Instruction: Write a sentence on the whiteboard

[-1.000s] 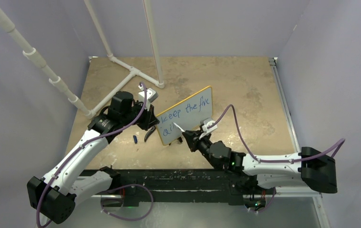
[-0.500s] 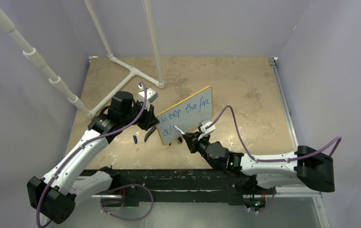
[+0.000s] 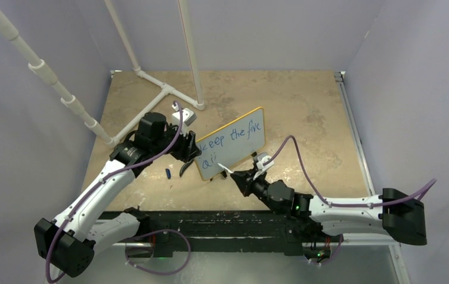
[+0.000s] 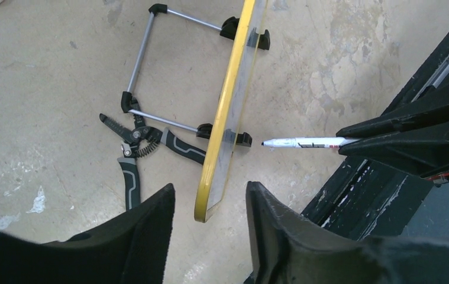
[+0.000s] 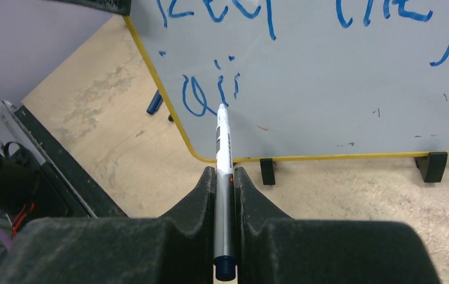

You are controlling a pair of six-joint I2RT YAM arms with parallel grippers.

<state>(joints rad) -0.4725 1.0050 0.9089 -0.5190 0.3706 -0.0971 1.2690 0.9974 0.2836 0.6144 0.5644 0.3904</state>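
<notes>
The whiteboard [image 3: 233, 142] stands upright on its black feet, with the sentence [image 3: 231, 137] in blue: "keep the five" above the start of a second line [image 5: 209, 93]. My left gripper [image 3: 187, 151] is open, its jaws on either side of the board's left corner [image 4: 210, 192] without touching the yellow frame [image 4: 228, 106]. My right gripper [image 5: 224, 171] is shut on a white marker [image 5: 223, 142] in front of the board [image 5: 328, 77]. In the left wrist view the marker [image 4: 304, 142] has its tip a short gap off the board face. From above, my right gripper [image 3: 238, 176] holds the marker [image 3: 224, 170] by the lower left corner.
Black-handled pliers [image 4: 133, 142] lie on the table behind the board beside its wire stand [image 4: 145, 59]. A blue marker cap [image 3: 167, 173] lies left of the board. A white pipe frame [image 3: 162, 89] stands at the back left. A black rail [image 3: 210, 222] runs along the near edge.
My right gripper has drawn back toward the near edge, taking the marker tip down and off the second line. The left arm and the board have not moved.
</notes>
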